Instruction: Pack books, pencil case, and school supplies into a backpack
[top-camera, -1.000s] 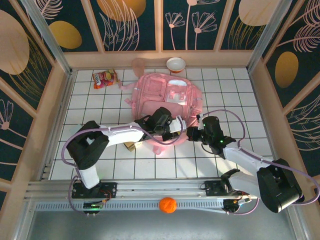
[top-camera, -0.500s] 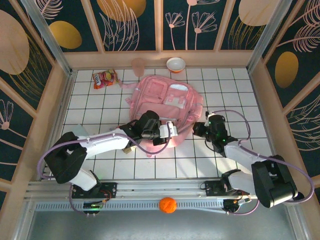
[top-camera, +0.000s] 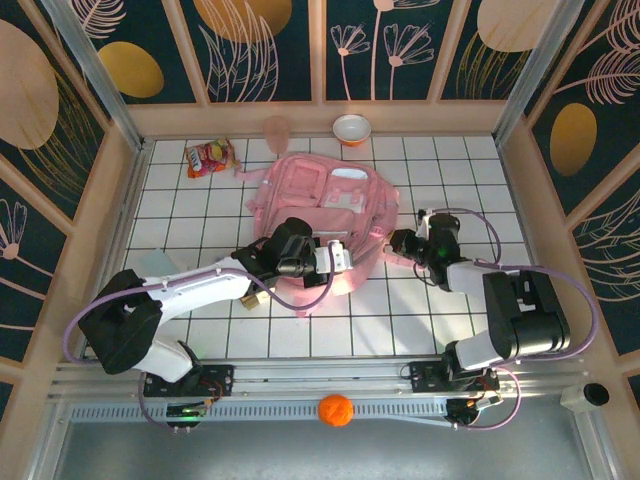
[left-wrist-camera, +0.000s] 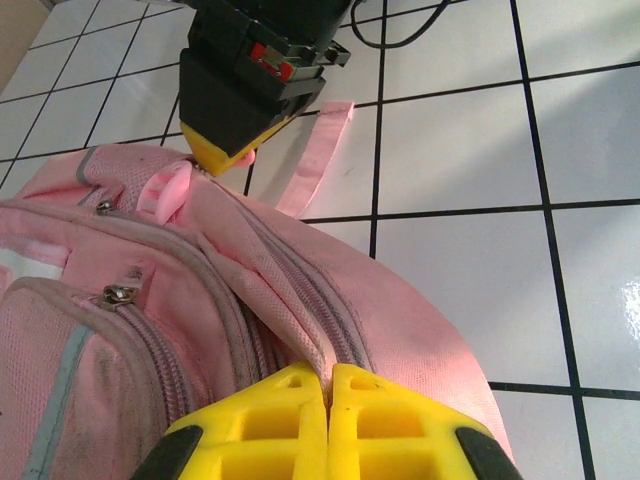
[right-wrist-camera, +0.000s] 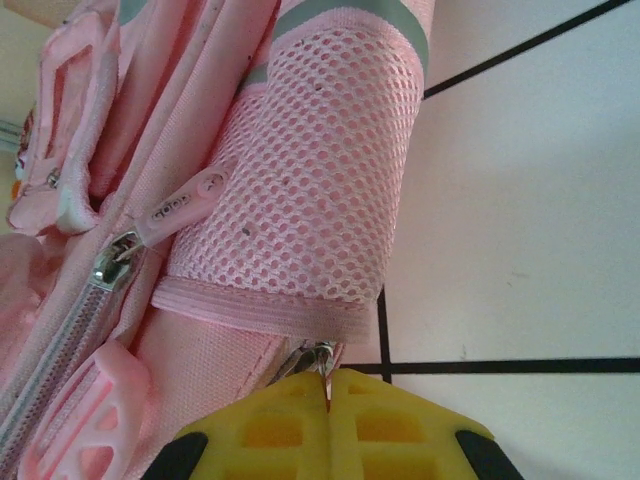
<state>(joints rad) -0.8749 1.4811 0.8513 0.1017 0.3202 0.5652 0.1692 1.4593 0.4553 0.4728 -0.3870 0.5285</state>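
Overhead, my left arm (top-camera: 200, 285) covers the near edge of the backpack (top-camera: 335, 190); a tan block (top-camera: 256, 297) peeks from under the forearm, mostly hidden; the snack packet (top-camera: 208, 157) print is too small for me to read; on its wrist camera the left end effector (left-wrist-camera: 328, 375) is cut off by the bottom edge, the zip line vanishing between its pressed-together fingers (left-wrist-camera: 270, 420); the right end effector (right-wrist-camera: 328, 385) is cropped the same way, a metal zip pull (right-wrist-camera: 315, 358) half swallowed between its pads; the backpack runs off both wrist views.
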